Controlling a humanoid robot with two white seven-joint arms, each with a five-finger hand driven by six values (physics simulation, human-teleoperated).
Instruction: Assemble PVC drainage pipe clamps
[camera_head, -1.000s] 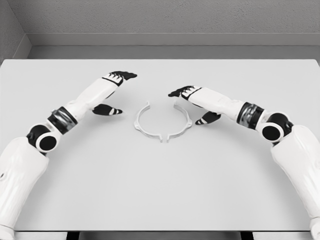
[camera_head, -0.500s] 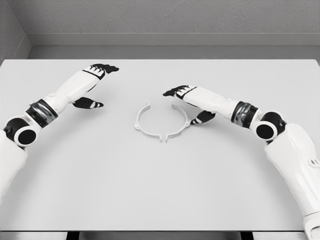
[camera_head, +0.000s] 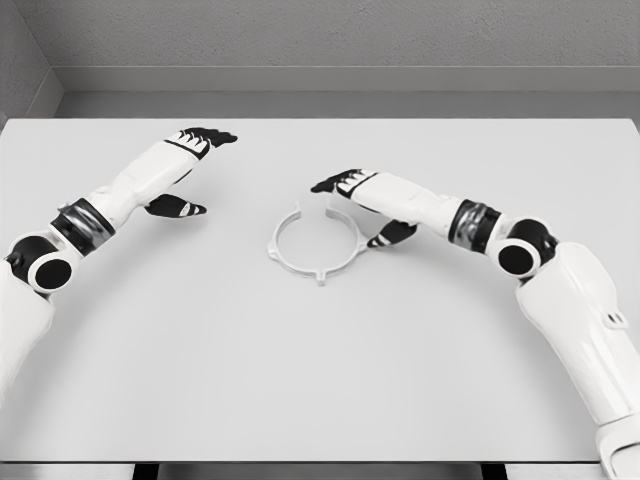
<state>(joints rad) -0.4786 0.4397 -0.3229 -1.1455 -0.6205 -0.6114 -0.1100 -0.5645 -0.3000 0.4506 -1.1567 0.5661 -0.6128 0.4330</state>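
Two white half-ring clamp pieces lie on the table, joined at the front into one ring (camera_head: 315, 245); small tabs stick out at the front and at the back. My right hand (camera_head: 352, 205) rests against the ring's right side, fingers spread over its back right tab and thumb low beside its right edge, holding nothing. My left hand (camera_head: 190, 170) hovers well to the left of the ring, fingers relaxed and open, thumb hanging below.
The white table (camera_head: 320, 380) stretches wide around the ring. A grey wall runs along the far edge, and the near edge lies at the bottom of the view.
My right hand pushed the right half leftward, closing the front gap so both halves meet. My left hand drew back to the left, away from the ring, then held still.
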